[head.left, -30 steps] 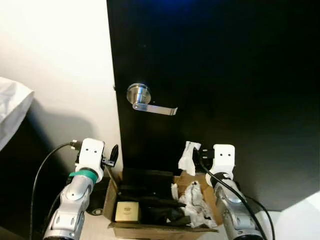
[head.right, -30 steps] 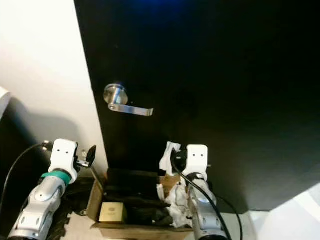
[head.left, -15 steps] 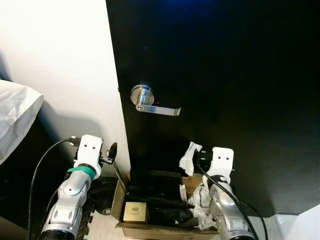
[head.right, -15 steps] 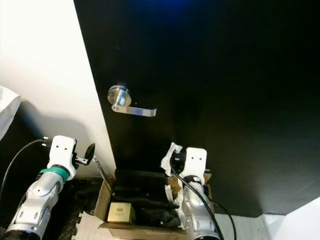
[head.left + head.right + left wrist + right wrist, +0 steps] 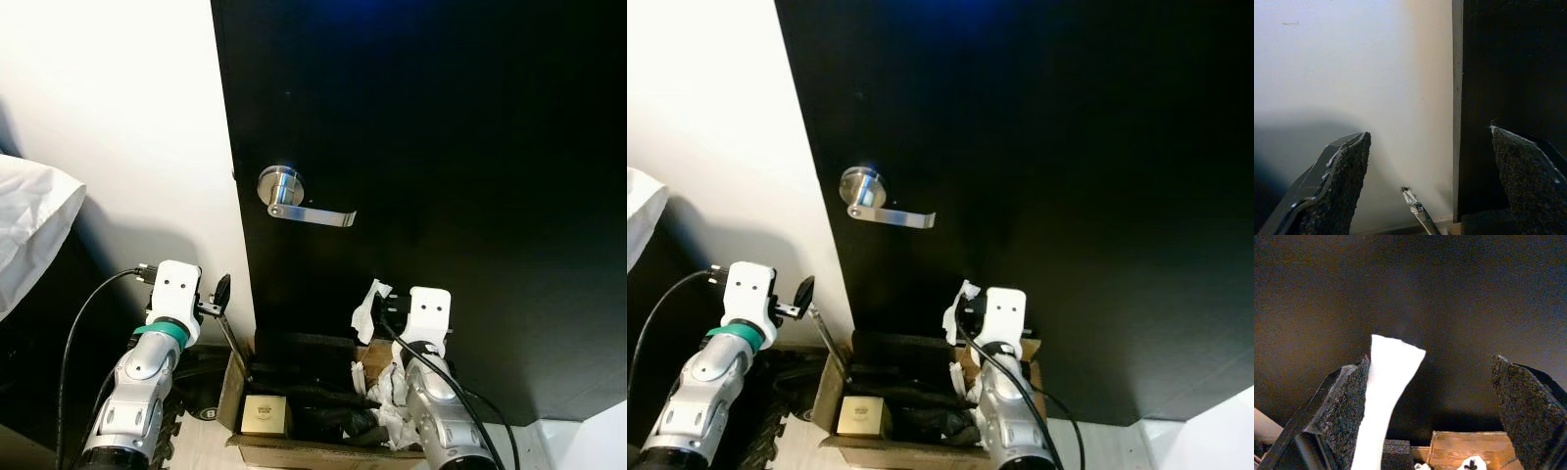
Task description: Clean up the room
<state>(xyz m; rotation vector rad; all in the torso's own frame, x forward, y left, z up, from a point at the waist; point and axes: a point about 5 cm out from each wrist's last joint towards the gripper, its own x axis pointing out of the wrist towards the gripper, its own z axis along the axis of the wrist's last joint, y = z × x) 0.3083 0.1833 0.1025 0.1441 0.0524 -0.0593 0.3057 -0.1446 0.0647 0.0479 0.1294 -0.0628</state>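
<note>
Cardboard box; brushed-metal handle.

Head eyes look down at a black door (both share it); the right wrist camera faces it closely, the left mostly the white wall.

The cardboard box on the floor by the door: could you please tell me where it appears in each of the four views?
Left eye view: the cardboard box sits at bottom centre, between the two arms.
Right eye view: bottom centre, slightly further left.
Left wrist view: a sliver of its corner at the bottom edge.
Right wrist view: its brown flap at the bottom edge.
Shared landmark: the black door rises behind the box.
</note>
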